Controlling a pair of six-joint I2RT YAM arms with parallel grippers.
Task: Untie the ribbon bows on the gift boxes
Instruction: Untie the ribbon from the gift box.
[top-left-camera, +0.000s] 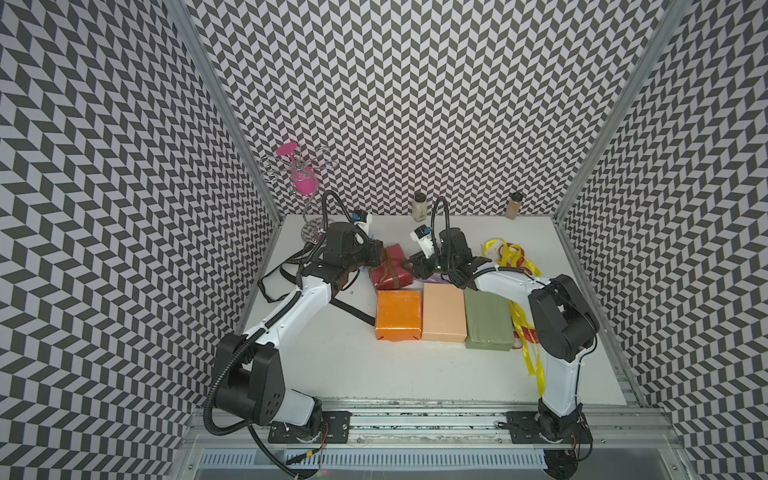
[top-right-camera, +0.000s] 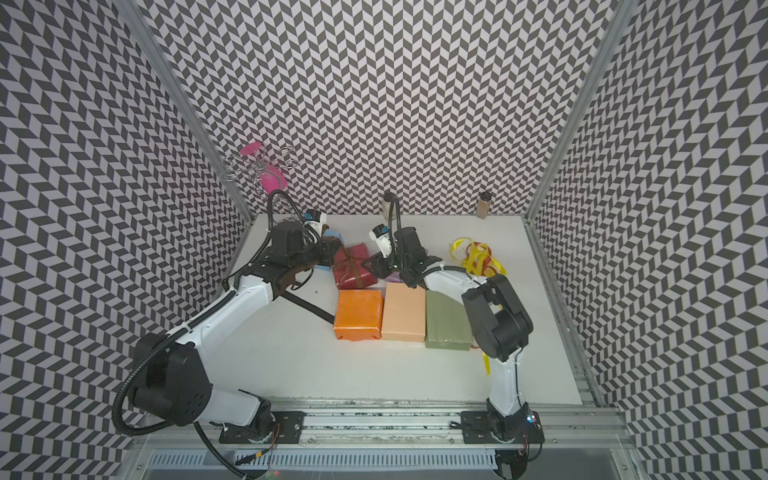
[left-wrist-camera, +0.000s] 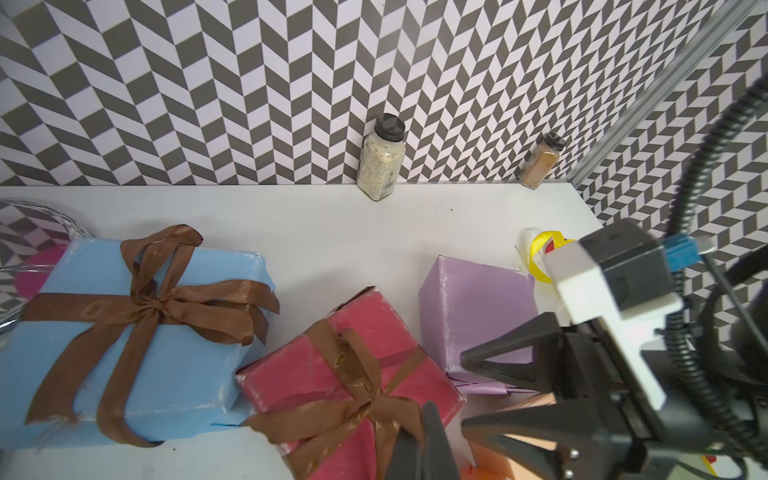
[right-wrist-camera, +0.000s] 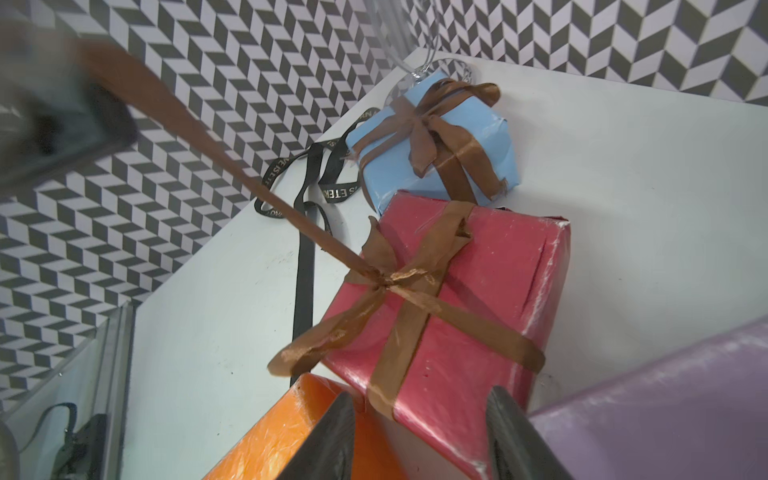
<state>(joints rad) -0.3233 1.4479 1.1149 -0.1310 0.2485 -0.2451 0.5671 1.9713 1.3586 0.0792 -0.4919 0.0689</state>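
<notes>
The dark red box lies behind the orange box, with a brown bow on it. My left gripper is shut on one tail of that brown ribbon, which runs taut from the knot. My right gripper is open, its fingers on either side of the red box's near corner. To the left of the red box stands the light blue box, its brown bow tied. The lilac box, peach box and olive green box carry no ribbon.
Loose yellow and red ribbons lie at the back right, another yellow ribbon under the right arm, and a black lettered ribbon at the left. Two spice jars stand at the back wall. A wire rack fills the back left corner.
</notes>
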